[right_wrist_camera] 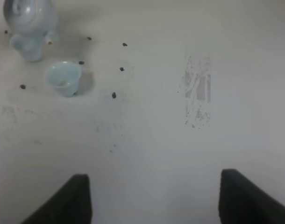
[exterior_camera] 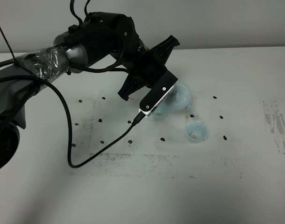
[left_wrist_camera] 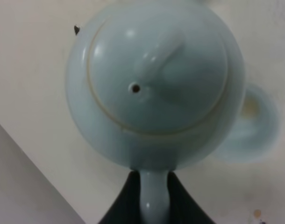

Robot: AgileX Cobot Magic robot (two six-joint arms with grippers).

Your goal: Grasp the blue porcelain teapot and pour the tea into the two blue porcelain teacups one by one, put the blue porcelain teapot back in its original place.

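Observation:
The blue porcelain teapot [exterior_camera: 182, 98] [left_wrist_camera: 156, 79] [right_wrist_camera: 28, 13] is held up over the table's middle, partly hidden by my left arm. My left gripper [exterior_camera: 167, 89] [left_wrist_camera: 154, 196] is shut on its loop handle, with the domed lid facing the wrist camera. One blue teacup [exterior_camera: 196, 130] [right_wrist_camera: 63, 78] stands in front and to the right of the teapot, with a brownish trace inside. The other teacup [exterior_camera: 160, 112] [right_wrist_camera: 32, 46] peeks out under the wrist camera, close beside the teapot. One teacup [left_wrist_camera: 254, 121] shows past the teapot's side. My right gripper [right_wrist_camera: 154, 200] hangs open over bare table.
Small dark specks [exterior_camera: 100, 120] dot the white table [exterior_camera: 180, 196] around the cups. A black cable [exterior_camera: 67, 135] loops from the left arm across the table's left part. Grey scuff marks [exterior_camera: 275, 126] [right_wrist_camera: 198, 91] lie at the right.

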